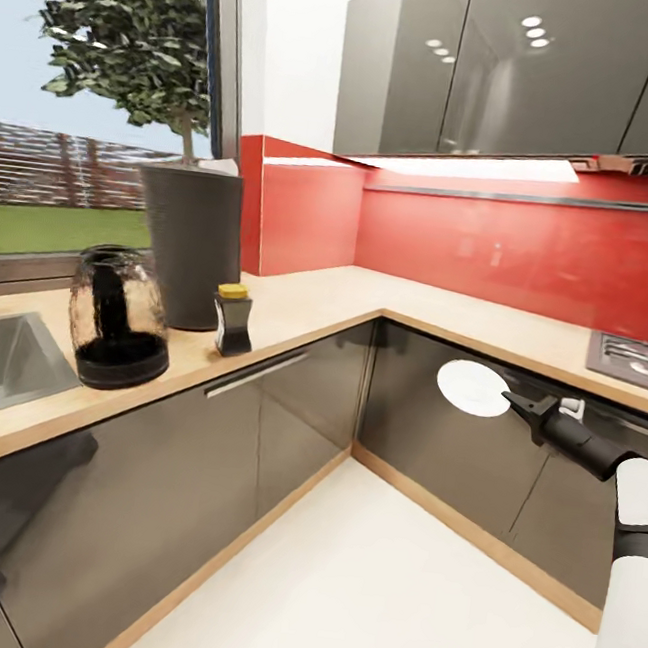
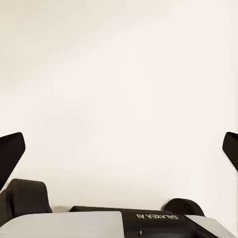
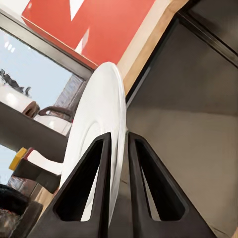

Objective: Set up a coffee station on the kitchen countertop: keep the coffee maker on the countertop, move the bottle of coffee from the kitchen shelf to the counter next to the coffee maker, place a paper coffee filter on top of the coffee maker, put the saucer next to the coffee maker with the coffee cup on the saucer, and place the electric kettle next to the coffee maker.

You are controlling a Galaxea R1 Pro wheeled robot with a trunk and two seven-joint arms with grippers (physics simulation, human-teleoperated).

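Two words, "GALAXEA AI", mark the wide-spread left end effector [image 2: 119, 148]; the right end effector [image 1: 510, 398] pinches the saucer [image 1: 472, 387].

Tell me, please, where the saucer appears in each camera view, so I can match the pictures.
Head view: the saucer is centre-right, held on edge by the right gripper before the dark cabinets.
Right wrist view: the saucer stands at centre, pinched at its rim.
Left wrist view: not in it.
Shared landmark: the red wall panel.

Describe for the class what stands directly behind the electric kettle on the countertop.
Behind the electric kettle stands a dark grey plant pot holding a tree; the kettle covers the pot's lower left.
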